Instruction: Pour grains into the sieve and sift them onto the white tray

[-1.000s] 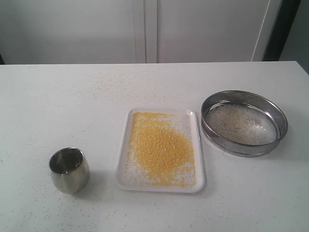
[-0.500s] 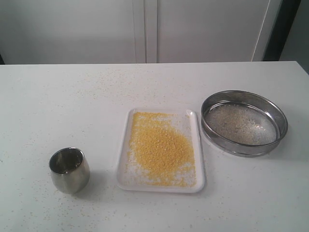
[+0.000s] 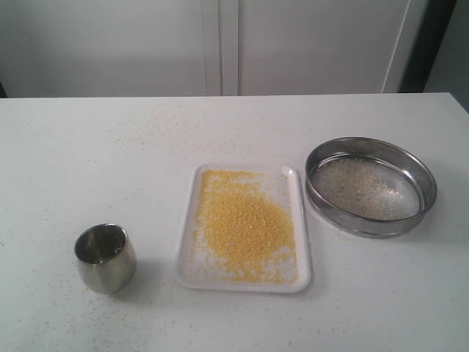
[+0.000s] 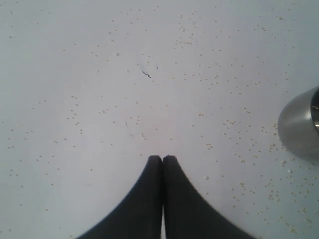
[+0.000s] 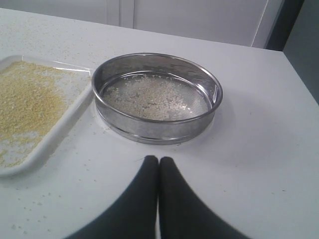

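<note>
Lying on the tray: the grains [image 3: 245, 227] form a loose yellow heap over most of it, thickest in the middle and thinning toward the near edge, where paler specks are mixed in.
Tray: the white tray [image 3: 242, 287] sits flat on the table [image 3: 88, 147], in the middle of the exterior view, long side running away from the camera.
Sieve: the round steel sieve [image 3: 368, 224] stands upright on the table to the right of the tray. Its wall is just beside the tray's far right corner; whether they touch I cannot tell.
Sieve contents: a thin patch of whitish bits [image 3: 363, 189] lies on the grey mesh.
Cup: a small rounded steel cup [image 3: 106, 260] stands upright to the left of the tray, well apart from it, mouth up.
Left gripper: the left gripper [image 4: 162, 158] has its two black fingers pressed together at the tips, nothing between them. It is over bare table, with the cup's side just in view at the edge of the wrist picture.
Right gripper: the right gripper [image 5: 158, 159] is likewise fully closed and holds nothing. It points toward the sieve and sits short of it.
Stray specks: loose specks [image 4: 229, 124] dot the table around the cup and beyond the tray.
Background: white panels [image 3: 308, 44] stand behind the table.
</note>
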`<control>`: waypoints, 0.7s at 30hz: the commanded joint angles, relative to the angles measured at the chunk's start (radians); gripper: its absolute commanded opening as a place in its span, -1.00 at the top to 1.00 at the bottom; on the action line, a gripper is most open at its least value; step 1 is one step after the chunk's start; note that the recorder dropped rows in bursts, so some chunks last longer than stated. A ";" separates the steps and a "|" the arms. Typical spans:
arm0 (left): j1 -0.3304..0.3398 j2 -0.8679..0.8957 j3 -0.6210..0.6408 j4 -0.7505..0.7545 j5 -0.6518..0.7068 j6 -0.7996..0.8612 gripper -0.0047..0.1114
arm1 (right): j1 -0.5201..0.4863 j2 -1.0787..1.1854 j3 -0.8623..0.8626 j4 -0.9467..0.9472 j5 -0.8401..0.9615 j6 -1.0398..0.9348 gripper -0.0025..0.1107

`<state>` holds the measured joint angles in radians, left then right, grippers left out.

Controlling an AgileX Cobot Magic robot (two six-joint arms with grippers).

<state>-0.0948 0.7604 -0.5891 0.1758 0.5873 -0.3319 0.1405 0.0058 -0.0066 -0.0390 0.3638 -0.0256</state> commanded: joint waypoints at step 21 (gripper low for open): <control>0.002 -0.073 -0.004 -0.195 0.007 0.299 0.92 | 0.004 -0.006 0.007 -0.006 -0.014 0.003 0.96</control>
<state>-0.0948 0.6966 -0.5891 0.0000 0.5873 -0.0523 0.1405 0.0058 -0.0066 -0.0390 0.3638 -0.0256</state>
